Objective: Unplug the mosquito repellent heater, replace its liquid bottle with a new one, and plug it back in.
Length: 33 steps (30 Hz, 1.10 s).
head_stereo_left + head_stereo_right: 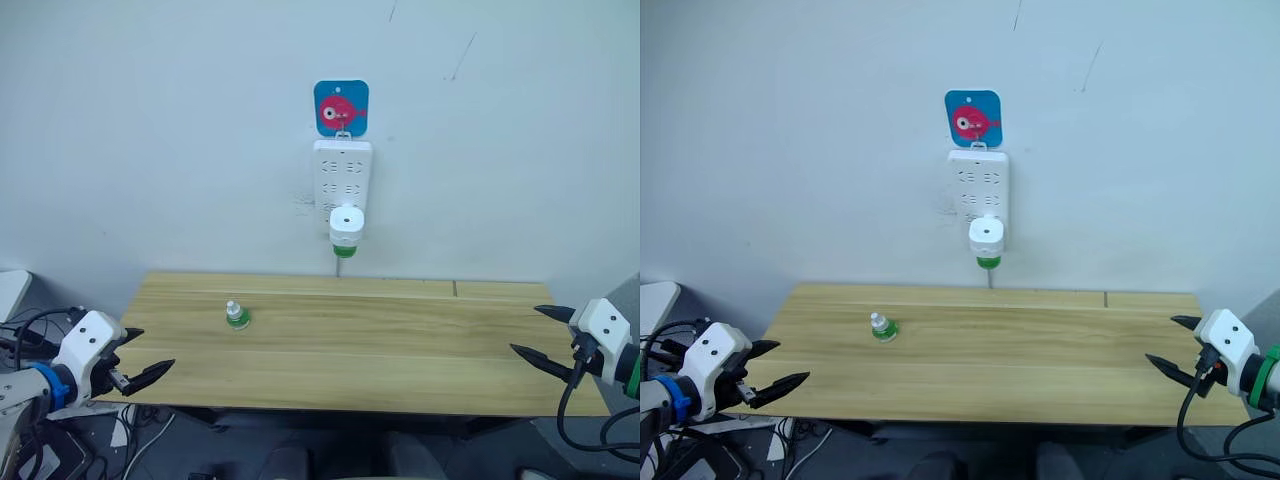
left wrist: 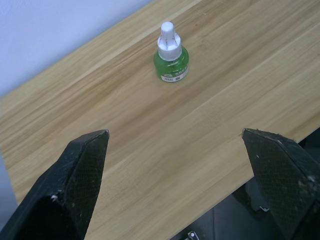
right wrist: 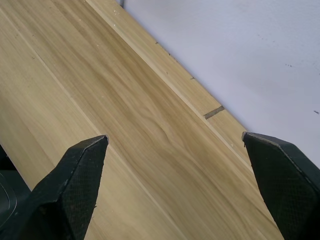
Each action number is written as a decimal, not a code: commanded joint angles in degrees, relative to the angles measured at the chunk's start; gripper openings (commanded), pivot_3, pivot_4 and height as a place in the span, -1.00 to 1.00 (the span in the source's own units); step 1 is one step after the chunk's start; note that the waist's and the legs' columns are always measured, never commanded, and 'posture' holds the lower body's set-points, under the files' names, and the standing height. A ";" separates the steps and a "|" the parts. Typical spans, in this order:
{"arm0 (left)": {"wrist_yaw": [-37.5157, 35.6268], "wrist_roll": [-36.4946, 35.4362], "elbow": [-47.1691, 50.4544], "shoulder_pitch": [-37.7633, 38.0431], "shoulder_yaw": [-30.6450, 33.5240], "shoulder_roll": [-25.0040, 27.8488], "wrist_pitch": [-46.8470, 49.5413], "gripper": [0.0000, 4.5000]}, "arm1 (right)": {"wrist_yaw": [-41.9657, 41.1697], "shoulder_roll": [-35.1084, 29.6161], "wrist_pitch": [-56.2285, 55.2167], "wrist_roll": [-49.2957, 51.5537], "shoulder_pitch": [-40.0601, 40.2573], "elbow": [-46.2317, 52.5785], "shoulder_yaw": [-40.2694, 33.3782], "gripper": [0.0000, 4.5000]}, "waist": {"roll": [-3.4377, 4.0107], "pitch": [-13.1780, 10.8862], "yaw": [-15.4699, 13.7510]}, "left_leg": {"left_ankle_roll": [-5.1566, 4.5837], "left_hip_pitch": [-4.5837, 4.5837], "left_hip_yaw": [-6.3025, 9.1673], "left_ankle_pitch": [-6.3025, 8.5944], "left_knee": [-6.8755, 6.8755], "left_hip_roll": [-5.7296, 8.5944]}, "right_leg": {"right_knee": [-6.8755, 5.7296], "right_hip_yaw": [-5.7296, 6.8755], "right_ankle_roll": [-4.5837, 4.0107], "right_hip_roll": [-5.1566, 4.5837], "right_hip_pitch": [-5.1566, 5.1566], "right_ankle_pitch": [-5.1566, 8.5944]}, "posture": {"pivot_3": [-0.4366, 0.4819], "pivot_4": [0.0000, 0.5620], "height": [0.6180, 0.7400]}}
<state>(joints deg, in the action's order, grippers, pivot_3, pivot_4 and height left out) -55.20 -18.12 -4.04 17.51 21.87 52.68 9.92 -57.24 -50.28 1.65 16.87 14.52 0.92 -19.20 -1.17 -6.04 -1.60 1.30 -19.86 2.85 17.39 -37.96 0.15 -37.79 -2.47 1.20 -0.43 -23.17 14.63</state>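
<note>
White rounded heater [image 1: 346,226] plugged in, green bottle [image 1: 237,316] on wood-grain table [image 1: 400,340], both hands [image 1: 148,360] [image 1: 540,332] agape, empty

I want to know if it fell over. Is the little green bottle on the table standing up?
Yes, upright. The green bottle stands on its base on the table, white cap pointing up.

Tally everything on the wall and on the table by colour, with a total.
White: 2, long plastic power strip and rounded plug-in mosquito repellent heater on it
Green: 2, small white-capped bottle on the table, bottle under the heater
Blue and pink: 1, square fish wall hook
Total: 5
</note>
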 commanded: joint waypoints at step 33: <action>-9.26 -0.64 -13.07 -5.16 2.40 -0.72 -9.47 1.00 | 1.11 -0.03 -4.98 -1.96 -0.79 -3.66 -1.66 1.00 | -0.03 0.16 0.02 | 0.00 0.06 -0.13 0.00 -0.04 0.05 | -0.14 0.03 0.31 0.14 0.01 -0.19 | 0.27 -0.80 1.00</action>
<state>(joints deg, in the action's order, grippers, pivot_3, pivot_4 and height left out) -64.80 -17.78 -17.55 13.08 21.95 51.64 1.21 -56.75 -50.20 -3.12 14.71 13.89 -4.15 -19.19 -1.20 -5.87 -1.58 1.30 -19.80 2.73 17.39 -38.00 0.20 -37.93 -2.44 1.50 -0.28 -23.16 14.44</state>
